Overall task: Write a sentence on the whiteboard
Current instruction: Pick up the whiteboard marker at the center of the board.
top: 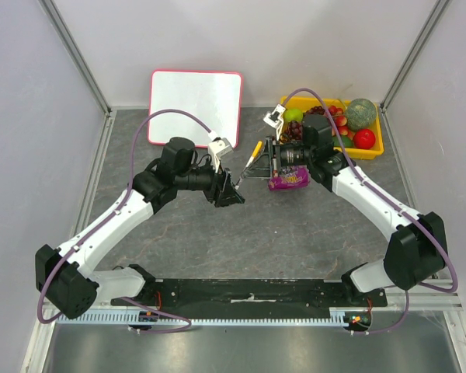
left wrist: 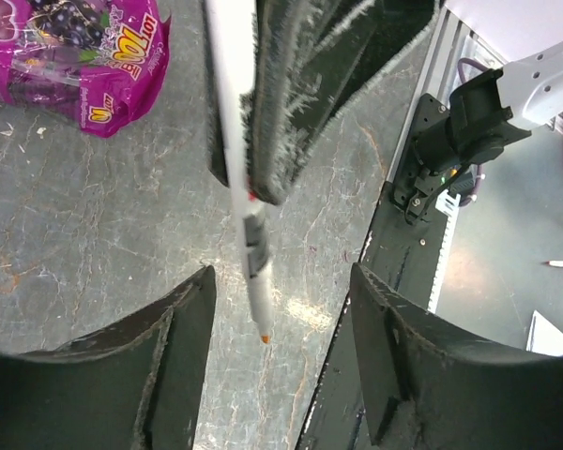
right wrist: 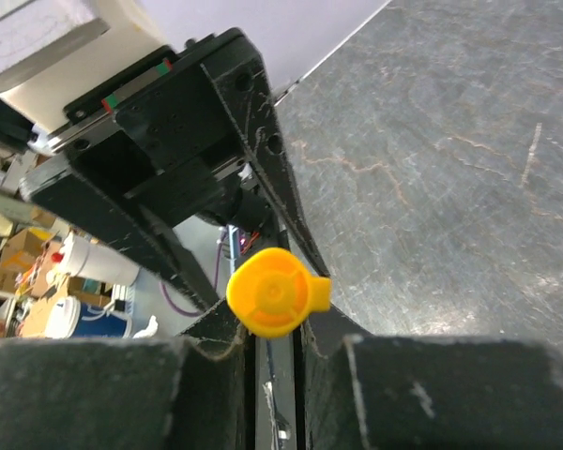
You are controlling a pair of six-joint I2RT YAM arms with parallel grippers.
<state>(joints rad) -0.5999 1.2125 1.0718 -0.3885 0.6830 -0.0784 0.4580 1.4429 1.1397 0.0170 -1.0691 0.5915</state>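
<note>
Fingers (left wrist: pixel 183 352) of the left gripper (left wrist: pixel 281 309) stand apart on either side of the marker (left wrist: pixel 233 141) without touching it, while the right gripper (right wrist: pixel 274 347) is clamped on its barrel. The whiteboard (top: pixel 196 97) stands at the back left, close by the left arm, and bare of writing as far as the top view shows. For a clean handover the left arm should back straight off without brushing the orange tip (left wrist: pixel 263 336), and the right should hold firm and square before swinging toward the board.
</note>
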